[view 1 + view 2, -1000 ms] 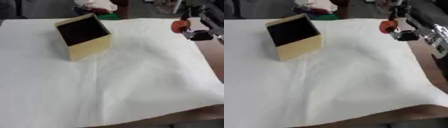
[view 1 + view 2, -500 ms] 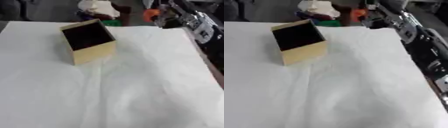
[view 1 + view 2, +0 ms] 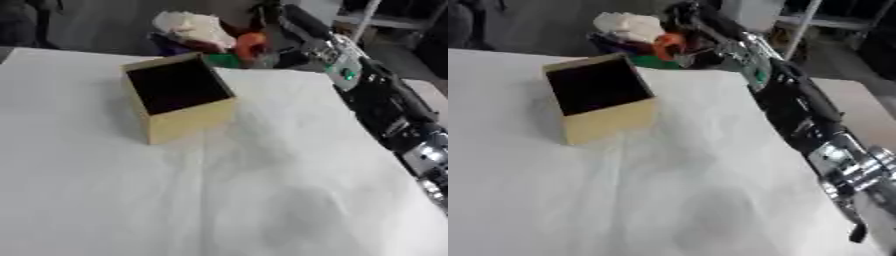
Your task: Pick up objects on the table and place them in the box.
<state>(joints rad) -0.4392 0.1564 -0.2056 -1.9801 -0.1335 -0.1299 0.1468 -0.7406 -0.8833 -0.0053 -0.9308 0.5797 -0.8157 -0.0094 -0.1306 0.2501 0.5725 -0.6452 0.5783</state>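
A white cloth [image 3: 219, 190] covers the table and fills most of the frame, plain and unpatterned with soft grey creases. In the upper left stands the box [image 3: 179, 100], pale tan-yellow outside and near black inside. At the top centre an orange object [image 3: 250, 45] shows against the black right hand [image 3: 697, 42]. The right arm [image 3: 385, 100] along the right edge is black with silver parts and a small green spot. Behind the box lie a cream-white lump [image 3: 194, 27] and a green patch [image 3: 225, 60].
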